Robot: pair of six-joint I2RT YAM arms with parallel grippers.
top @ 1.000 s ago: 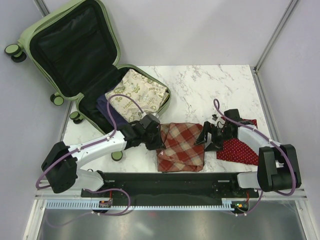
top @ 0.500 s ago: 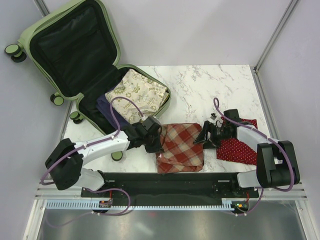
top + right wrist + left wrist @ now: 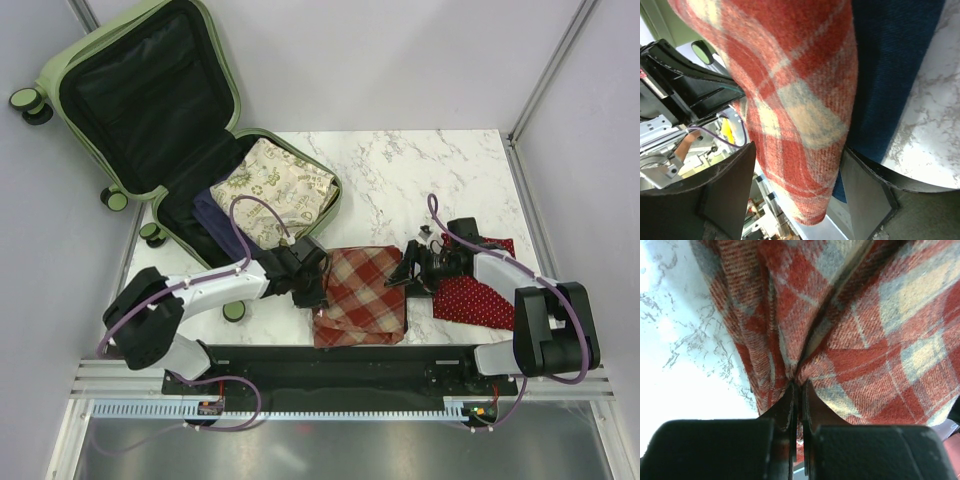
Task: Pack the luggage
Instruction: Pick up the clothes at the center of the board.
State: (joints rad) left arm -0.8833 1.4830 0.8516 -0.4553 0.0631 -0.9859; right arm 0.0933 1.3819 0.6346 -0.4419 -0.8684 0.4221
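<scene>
The luggage (image 3: 140, 100) lies open at the far left corner of the table (image 3: 420, 180). Its lid leans back past the table's edge, showing black lining, with a wheel (image 3: 25, 100) sticking out at the far left. The lower half rests on the table and holds a folded cream cloth (image 3: 275, 185) with a green print. Just beside that, on its left, a navy cloth (image 3: 210, 215) shows.

Near the luggage's front corner, towards the middle of the table's near edge, lies a red plaid cloth (image 3: 362, 290). The left end effector (image 3: 799, 385) is clenched on this cloth's left edge, with a fold of the fabric pinched between its closed jaws.

The right end effector (image 3: 410, 272) is at the cloth's right edge. Its jaws stand apart with the plaid hanging between them. The cloth is close against one finger (image 3: 865, 195), and a gap shows at the other, so it is not pressed from both sides. In the right wrist view, a strip of blue fabric (image 3: 895, 65) lies beside the plaid against the marble.

Farther right, partly under the right arm, a red dotted cloth (image 3: 480, 300) lies flat on the table.
</scene>
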